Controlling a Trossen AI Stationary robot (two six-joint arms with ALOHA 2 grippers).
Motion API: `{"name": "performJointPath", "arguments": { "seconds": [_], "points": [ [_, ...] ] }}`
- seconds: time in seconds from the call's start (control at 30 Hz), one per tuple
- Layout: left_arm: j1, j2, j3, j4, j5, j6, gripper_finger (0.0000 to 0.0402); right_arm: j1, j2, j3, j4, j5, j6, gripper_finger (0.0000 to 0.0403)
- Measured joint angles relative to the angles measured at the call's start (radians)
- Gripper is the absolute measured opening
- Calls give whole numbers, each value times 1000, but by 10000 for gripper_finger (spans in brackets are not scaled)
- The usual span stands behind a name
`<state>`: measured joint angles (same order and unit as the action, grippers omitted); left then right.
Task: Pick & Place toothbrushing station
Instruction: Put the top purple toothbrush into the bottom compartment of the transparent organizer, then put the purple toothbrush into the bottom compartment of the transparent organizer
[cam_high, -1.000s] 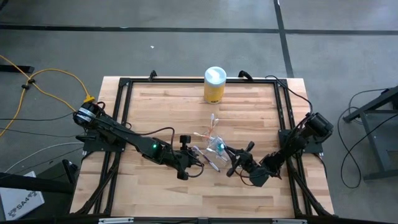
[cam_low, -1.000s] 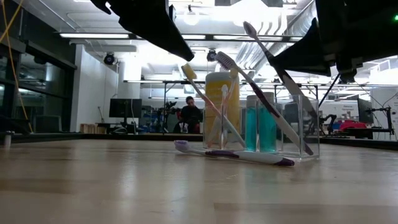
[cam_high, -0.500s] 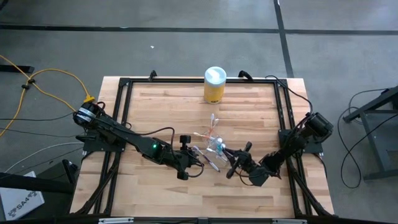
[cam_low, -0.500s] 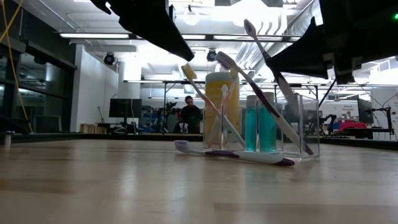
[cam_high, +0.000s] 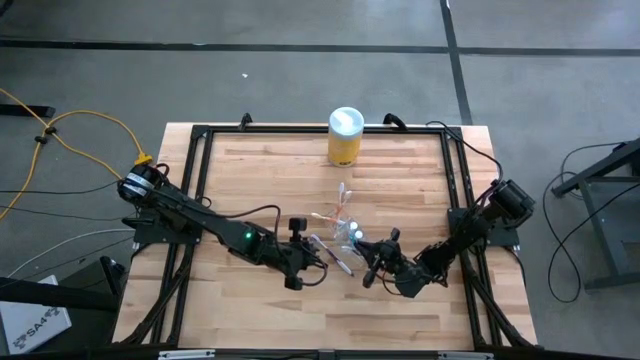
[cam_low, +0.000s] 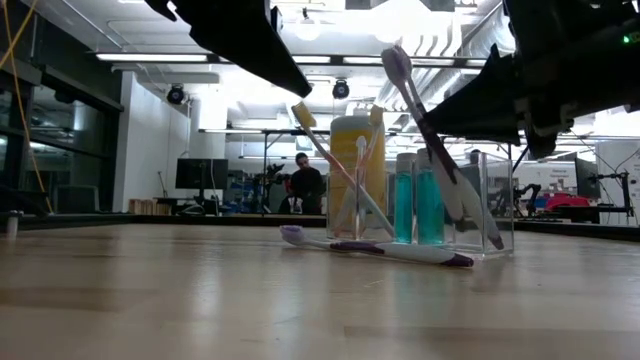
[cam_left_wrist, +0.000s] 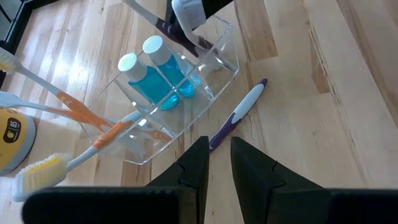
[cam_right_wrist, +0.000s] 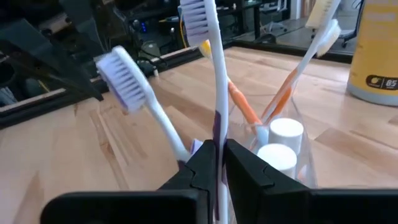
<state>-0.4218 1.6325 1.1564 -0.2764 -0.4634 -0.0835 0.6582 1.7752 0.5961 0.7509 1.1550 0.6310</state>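
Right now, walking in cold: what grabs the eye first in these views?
The clear cup near the table's middle, bristling with orange toothbrushes and holding two blue tubes. The right gripper is shut on a purple-and-white toothbrush standing upright at the cup. Another purple toothbrush lies flat on the wood beside the cup, below the left gripper, and a yellow canister stands at the far edge.

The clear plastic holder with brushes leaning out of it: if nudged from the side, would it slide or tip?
Probably slide: the clear holder sits flat on the wood. It looks light, so the orange toothbrushes leaning far out one end could rock it. The blue tubes inside stand upright and may steady it a little.
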Motion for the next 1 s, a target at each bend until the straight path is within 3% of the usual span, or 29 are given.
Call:
{"name": "performJointPath", "arguments": {
  "seconds": [0.37,0.67,1.0],
  "points": [
    [-7,0,0,0,0,3,59,-5,0,0,-9,-7,-2,50],
    [-7,0,0,0,0,1,59,-39,0,0,-8,-50,-8,104],
    [-14,0,0,0,0,1,59,-30,-38,0,52,-52,-127,140]
  ]
}}
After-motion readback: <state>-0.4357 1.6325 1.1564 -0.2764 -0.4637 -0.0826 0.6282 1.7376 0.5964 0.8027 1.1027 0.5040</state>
